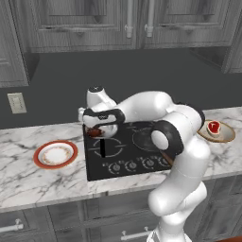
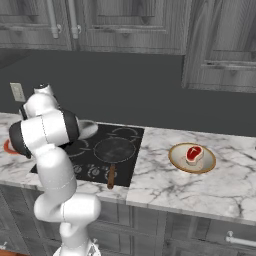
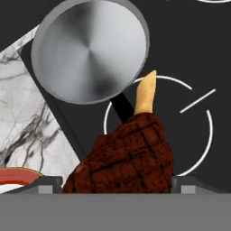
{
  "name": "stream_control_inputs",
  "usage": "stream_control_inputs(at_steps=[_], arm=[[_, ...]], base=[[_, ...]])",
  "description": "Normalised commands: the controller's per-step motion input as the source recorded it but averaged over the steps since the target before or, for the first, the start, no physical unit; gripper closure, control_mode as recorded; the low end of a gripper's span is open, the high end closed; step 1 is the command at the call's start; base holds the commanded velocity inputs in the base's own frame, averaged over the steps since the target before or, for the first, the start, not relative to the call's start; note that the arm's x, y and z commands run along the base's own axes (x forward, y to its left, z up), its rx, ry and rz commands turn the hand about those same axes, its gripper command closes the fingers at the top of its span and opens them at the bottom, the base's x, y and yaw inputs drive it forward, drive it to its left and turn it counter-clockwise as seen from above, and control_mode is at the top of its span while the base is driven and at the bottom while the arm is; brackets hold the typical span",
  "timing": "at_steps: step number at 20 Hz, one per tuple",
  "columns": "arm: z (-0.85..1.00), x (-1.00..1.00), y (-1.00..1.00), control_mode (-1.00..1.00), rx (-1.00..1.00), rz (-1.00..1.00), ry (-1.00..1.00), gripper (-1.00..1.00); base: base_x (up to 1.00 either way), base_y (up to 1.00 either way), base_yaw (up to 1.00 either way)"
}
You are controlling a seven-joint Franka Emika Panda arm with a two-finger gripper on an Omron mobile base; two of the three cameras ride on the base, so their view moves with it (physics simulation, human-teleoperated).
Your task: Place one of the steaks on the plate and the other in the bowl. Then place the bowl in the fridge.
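Bending low from the shoulder and reaching left over the black cooktop [image 1: 124, 151], wrist turned downward. Carrying the dark brown steak [image 3: 124, 158] in the wide-spread gripper [image 1: 96, 132], above the burner ring beside the silver pan [image 3: 90, 49]. Lying in the tan bowl [image 2: 192, 158]: the red steak [image 2: 194, 153]. Sitting left on the marble: the plate [image 1: 55, 154].

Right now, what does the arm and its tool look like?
Glossy white rounded arm segments with dark grey-black joint rings and caps. The tool has a white body with a black band and small dark finger tips. No cables visible.
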Motion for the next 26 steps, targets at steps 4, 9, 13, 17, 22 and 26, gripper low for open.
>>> stream_control_inputs(at_steps=[4, 9, 13, 17, 22, 26], arm=[[0.00, -0.29, 0.72, -1.00, 0.00, 0.00, 0.00, 1.00], [0.00, 0.00, 0.68, -1.00, 0.00, 0.03, 0.05, 1.00], [-0.01, 0.10, 0.74, -1.00, 0.00, 0.06, 0.08, 1.00], [-0.16, 0.08, 0.68, -1.00, 0.00, 0.07, 0.07, 1.00], [-0.37, 0.00, 0.51, -1.00, 0.00, 0.06, 0.07, 1.00], [-0.52, 0.00, 0.00, -1.00, 0.00, 0.03, 0.03, 1.00]], base=[[0.00, 0.00, 0.00], [0.00, 0.00, 0.00], [0.00, 0.00, 0.00], [0.00, 0.00, 0.00], [0.00, 0.00, 0.00], [0.00, 0.00, 0.00]])
